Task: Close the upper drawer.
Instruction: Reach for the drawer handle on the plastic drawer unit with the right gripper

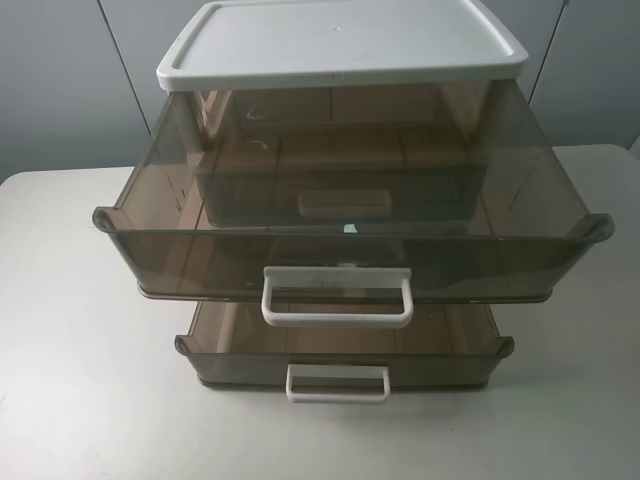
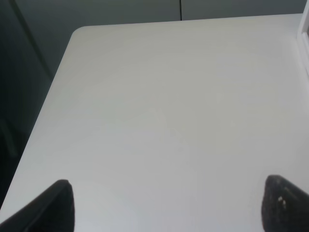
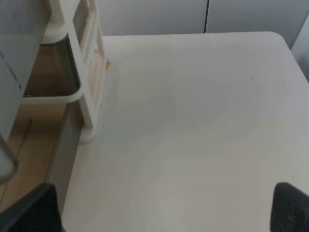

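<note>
The upper drawer (image 1: pixel 350 235) is a wide smoky-brown translucent drawer with flared rim corners. It stands pulled far out of the white-topped cabinet (image 1: pixel 340 40), and its large white loop handle (image 1: pixel 337 298) faces the front. Neither gripper shows in the exterior high view. In the left wrist view my left gripper (image 2: pixel 166 212) is open over bare table, with only its dark fingertips (image 2: pixel 60 203) showing. In the right wrist view my right gripper (image 3: pixel 166 210) is open and empty beside the cabinet's white frame (image 3: pixel 89 72), apart from it.
A lower brown drawer (image 1: pixel 345 350) with a smaller white handle (image 1: pixel 338 383) is also pulled out, less far. Another drawer front (image 1: pixel 343 203) shows through the upper drawer's floor. The white table (image 1: pixel 80 380) extends on both sides, with rounded far corners (image 2: pixel 79 31).
</note>
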Controlling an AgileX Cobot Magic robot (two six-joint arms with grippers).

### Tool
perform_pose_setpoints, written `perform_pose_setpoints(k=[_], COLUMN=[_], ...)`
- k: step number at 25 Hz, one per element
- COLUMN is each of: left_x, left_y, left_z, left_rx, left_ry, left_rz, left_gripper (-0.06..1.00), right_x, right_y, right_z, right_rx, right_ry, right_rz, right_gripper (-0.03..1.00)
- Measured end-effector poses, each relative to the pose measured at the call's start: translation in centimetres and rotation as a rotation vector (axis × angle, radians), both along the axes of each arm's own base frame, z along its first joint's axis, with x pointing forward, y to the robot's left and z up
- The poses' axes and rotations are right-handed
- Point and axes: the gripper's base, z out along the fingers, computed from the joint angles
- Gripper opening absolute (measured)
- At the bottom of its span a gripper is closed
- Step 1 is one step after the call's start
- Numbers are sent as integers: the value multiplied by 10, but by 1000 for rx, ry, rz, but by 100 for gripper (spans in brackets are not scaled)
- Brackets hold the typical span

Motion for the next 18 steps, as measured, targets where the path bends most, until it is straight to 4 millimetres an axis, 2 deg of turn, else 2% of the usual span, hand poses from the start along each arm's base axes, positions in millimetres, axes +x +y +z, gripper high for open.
perform_pose_setpoints(k=[12, 14, 18], left_x=[0, 0, 0], left_y=[0, 0, 0], left_z=[0, 0, 0], left_rx=[0, 0, 0], left_ry=[0, 0, 0], left_rz=[0, 0, 0], left_gripper=[74, 74, 74], right_x=[0, -2, 6], right_y=[0, 1, -1], right_z=[0, 7, 37], right_rx=[4, 2, -2], right_ry=[0, -12, 3], right_rz=[3, 3, 12], right_gripper=[66, 66, 65])
